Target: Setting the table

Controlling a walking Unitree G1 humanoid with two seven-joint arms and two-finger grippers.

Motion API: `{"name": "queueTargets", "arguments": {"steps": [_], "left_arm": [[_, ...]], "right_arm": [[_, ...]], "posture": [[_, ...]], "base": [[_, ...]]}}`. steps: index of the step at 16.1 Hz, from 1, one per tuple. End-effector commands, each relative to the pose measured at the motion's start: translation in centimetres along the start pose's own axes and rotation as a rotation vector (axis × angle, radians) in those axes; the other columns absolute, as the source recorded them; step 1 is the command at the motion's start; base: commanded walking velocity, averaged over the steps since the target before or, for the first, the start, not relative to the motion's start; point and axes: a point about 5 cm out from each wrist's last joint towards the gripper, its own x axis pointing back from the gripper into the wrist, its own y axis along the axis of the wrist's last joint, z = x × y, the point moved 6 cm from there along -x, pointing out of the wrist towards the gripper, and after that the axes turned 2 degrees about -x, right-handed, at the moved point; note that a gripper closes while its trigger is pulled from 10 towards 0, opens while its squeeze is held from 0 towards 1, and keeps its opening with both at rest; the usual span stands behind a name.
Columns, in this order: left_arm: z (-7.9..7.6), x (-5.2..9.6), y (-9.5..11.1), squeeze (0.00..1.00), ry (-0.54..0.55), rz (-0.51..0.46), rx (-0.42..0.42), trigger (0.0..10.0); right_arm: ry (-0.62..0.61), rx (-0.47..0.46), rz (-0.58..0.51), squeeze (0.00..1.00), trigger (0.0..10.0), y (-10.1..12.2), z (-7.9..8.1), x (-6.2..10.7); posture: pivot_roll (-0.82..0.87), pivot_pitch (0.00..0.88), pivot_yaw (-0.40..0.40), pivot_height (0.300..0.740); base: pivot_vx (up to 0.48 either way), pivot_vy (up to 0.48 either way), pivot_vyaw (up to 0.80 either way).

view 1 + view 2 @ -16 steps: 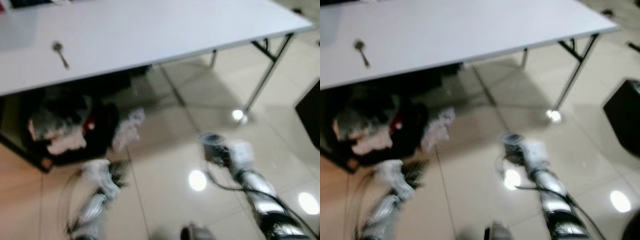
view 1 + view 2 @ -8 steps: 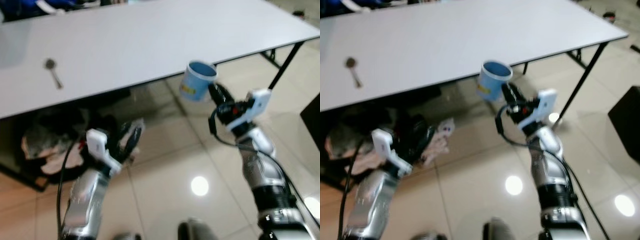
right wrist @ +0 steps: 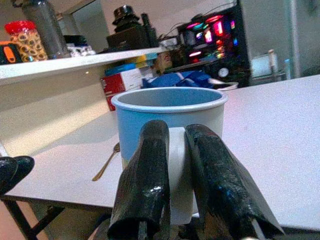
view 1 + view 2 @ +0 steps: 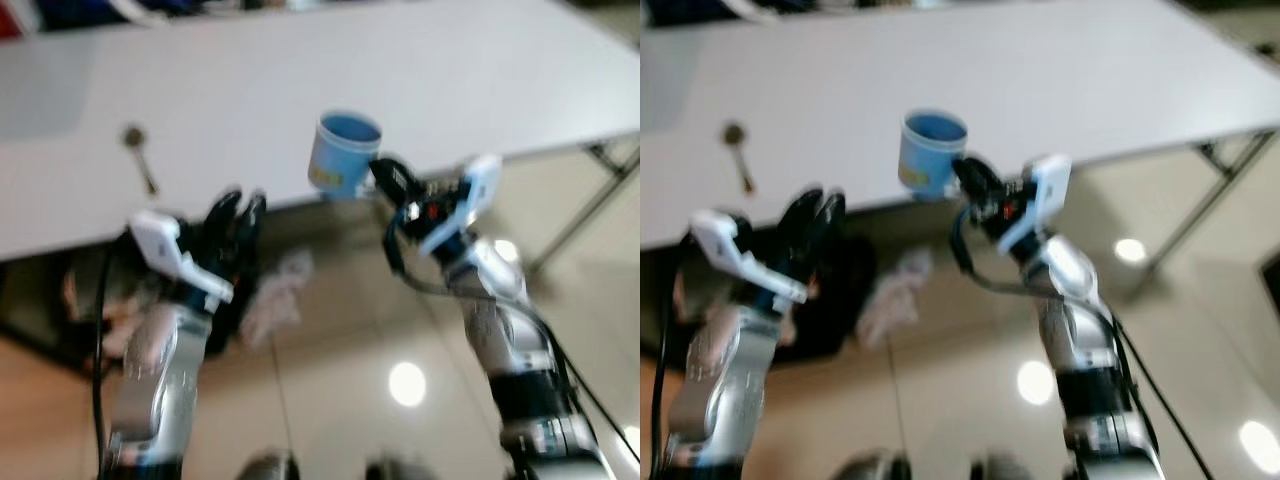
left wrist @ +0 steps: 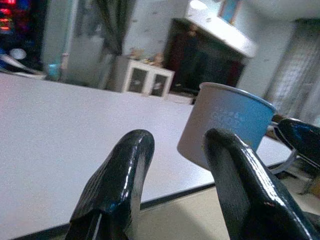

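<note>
- Fingers of right gripper point(image 3: 175, 200) pinched together on the white handle of a blue mug point(image 4: 342, 153) with a pale blue inside; handle grip keeps the mug upright with its mouth up, ready to set down.
- Mug is in the air at the near edge of the long white rectangular table point(image 4: 250, 90), not yet resting on it, likely because it must clear the edge first.
- Left gripper point(image 5: 177, 182) holds nothing, fingers parted by a narrow gap, raised above the table's near edge, near the mug; probably just on standby.
- Small metal spoon point(image 4: 140, 165) lies flat on the table, well apart from the mug, on the robot's left.
- Versus half a second ago: right arm has lifted the mug higher toward the tabletop; left arm has risen too; camera has shifted, views blurrier.
</note>
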Motion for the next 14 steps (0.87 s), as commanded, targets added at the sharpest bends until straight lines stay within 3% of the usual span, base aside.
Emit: {"name": "queueTargets", "arguments": {"steps": [1, 4, 14], "left_arm": [[-0.1, 0.1, -0.3, 0.0, 0.019, 0.026, -0.011, 10.0], [1.1, 0.6, -1.3, 0.0, 0.082, 0.071, -0.037, 10.0], [0.7, -0.2, -1.5, 0.0, 0.114, 0.071, -0.062, 10.0]], "right_arm": [[-0.031, 0.016, -0.013, 0.0, 10.0, 0.9, -0.5, 0.0], [-0.05, 0.02, 0.006, 0.0, 10.0, 0.6, -0.7, -0.2], [-0.035, 0.033, -0.016, 0.0, 10.0, 1.5, -0.3, -1.0]], "posture": [[-0.08, 0.11, 0.009, 0.74], [-0.08, 0.112, 0.007, 0.74], [-0.08, 0.096, 0.001, 0.74]], "base": [[0.461, 0.0, 0.0], [0.461, 0.0, 0.0], [0.46, 0.0, 0.0]]}}
